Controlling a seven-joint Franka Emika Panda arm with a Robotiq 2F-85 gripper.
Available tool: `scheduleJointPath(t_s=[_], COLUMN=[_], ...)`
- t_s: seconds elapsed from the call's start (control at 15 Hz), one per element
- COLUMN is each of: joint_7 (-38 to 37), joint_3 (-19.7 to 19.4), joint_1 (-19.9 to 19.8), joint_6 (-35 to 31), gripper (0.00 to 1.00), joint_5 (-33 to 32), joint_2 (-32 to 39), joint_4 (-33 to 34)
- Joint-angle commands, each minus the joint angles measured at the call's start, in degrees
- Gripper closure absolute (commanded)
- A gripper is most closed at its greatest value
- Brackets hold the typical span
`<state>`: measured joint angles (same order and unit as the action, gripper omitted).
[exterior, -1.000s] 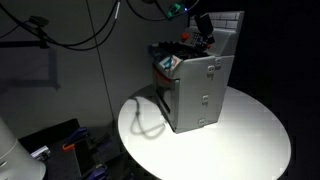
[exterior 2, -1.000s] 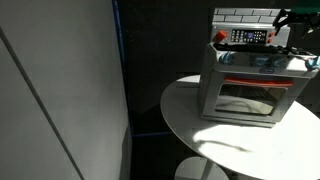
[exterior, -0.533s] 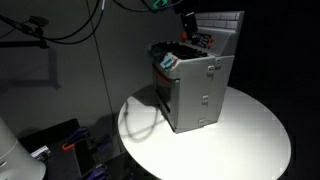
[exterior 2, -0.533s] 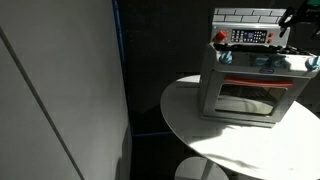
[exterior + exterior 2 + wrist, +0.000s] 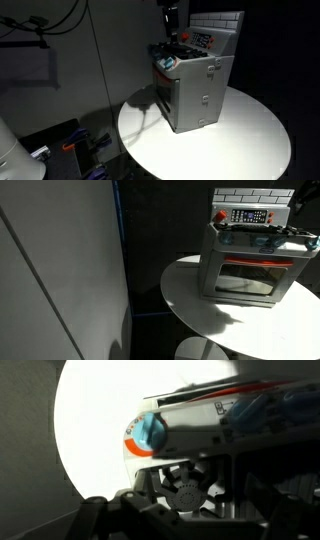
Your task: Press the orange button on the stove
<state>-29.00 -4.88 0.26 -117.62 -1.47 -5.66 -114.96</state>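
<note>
One stove [image 5: 197,88] on one round white table [image 5: 250,135], sitting back from the table's near edge and close to its far edge in both exterior views. Writing? There's a dark control strip [image 5: 250,217] under the white tiled back panel [image 5: 250,194] with small coloured marks on it, but they're far too small to read, and no brand can be read anywhere. The gripper [image 5: 170,20] hangs over the stove's front top corner, clear of the cooktop. It's just a dark shape up there, but its fingers stand wide open and hold nothing. An exterior view gives us the plain grey side wall of the stove; the front-on exterior view gives the oven door [image 5: 247,280] with its single window and an orange-red band above it, while the gripper is nearly lost at the top right edge of that picture. The wrist view brings in what neither shows well: one blue knob [image 5: 152,430] ringed in orange on the stove's front corner, with the bright table behind it and dark gripper parts filling the lower part of the picture.
</note>
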Motion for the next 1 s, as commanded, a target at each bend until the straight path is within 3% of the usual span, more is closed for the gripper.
scheduleJointPath(t_s=[0.0,0.4,0.93], joint_7=[5.86,12.98,16.78], joint_3=[0.96,1.29,1.68], joint_1=[-1.47,-1.89,-2.16], joint_6=[6.35,17.48,22.78], gripper=[0.00,0.00,0.00], joint_5=[2.55,2.23,2.84], joint_2=[-4.81,-10.00,-13.90], joint_4=[-1.69,-0.29,1.13])
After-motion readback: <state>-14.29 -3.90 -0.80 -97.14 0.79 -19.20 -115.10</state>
